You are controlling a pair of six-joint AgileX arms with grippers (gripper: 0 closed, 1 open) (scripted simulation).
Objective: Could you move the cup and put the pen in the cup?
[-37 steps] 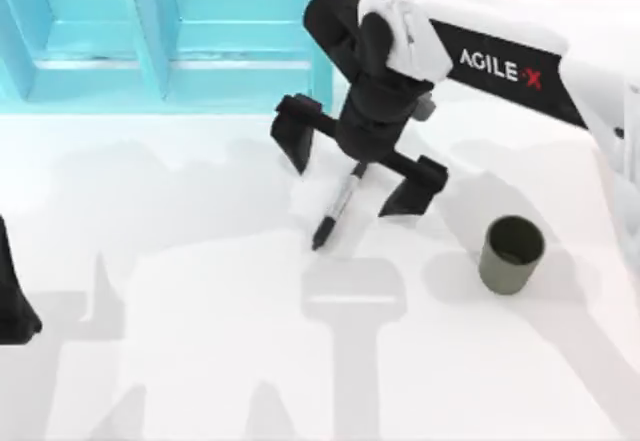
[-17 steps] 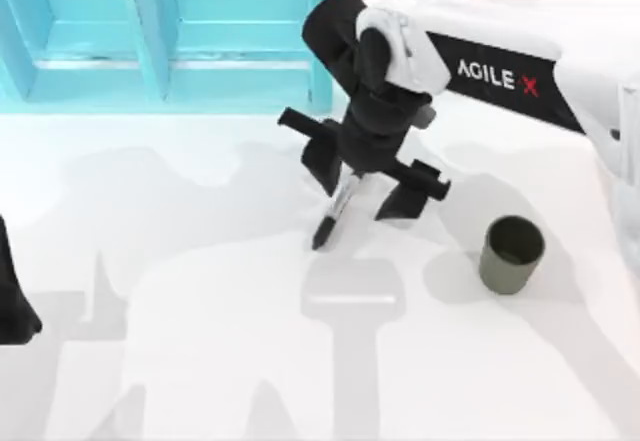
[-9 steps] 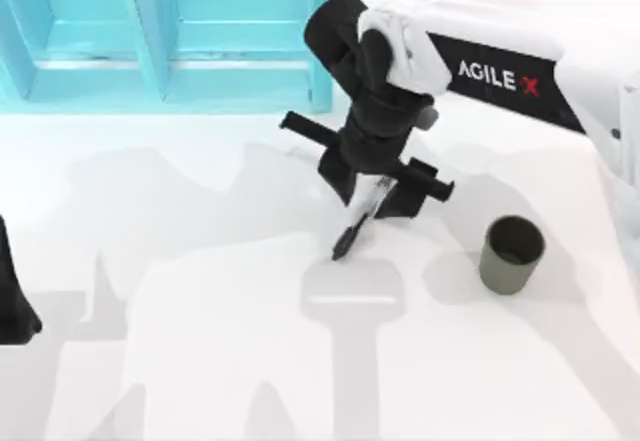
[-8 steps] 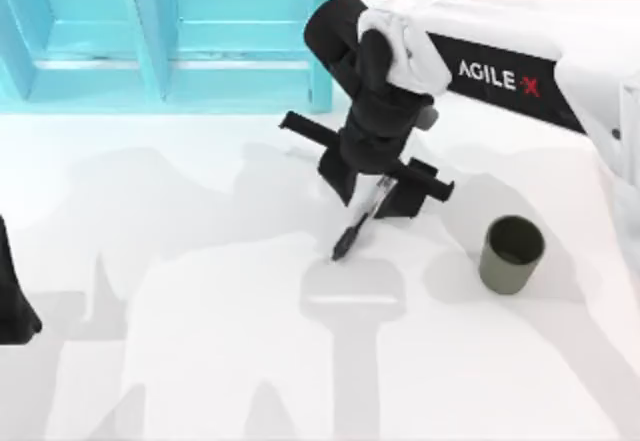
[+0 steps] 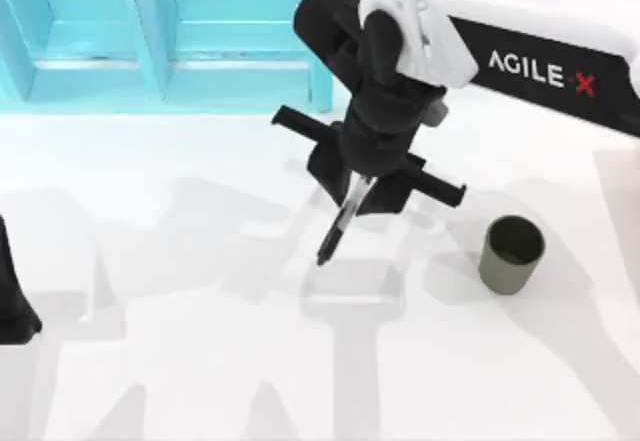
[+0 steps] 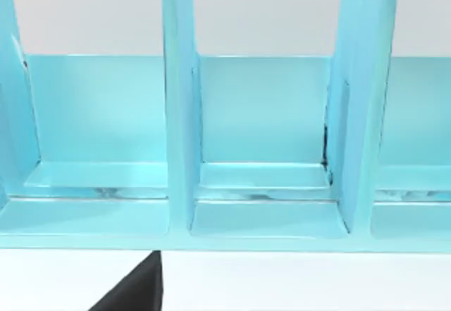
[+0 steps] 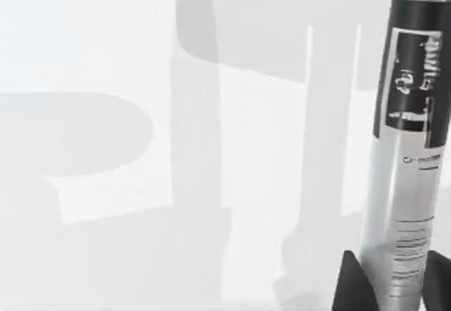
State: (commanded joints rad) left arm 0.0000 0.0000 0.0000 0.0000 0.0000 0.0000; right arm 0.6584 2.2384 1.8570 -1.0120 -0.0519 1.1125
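Note:
My right gripper (image 5: 357,189) is shut on the upper end of the pen (image 5: 337,227), near the middle of the table. The pen has a white-grey barrel and hangs slanted, its black tip pointing down to the left above its shadow. In the right wrist view the printed barrel of the pen (image 7: 409,170) runs up from between the dark fingertips (image 7: 352,286). An olive-green cup (image 5: 512,253) stands upright on the table, to the right of the gripper and apart from it. My left arm (image 5: 12,301) is parked at the table's left edge.
A turquoise shelf unit (image 5: 160,31) with upright dividers stands along the back left of the table, just behind the right arm. It also faces the left wrist camera as the same shelf (image 6: 261,149). White table (image 5: 200,361) stretches in front.
The right gripper went from open astride the lying pen to shut on it. It has since risen, and the pen now hangs off the table.

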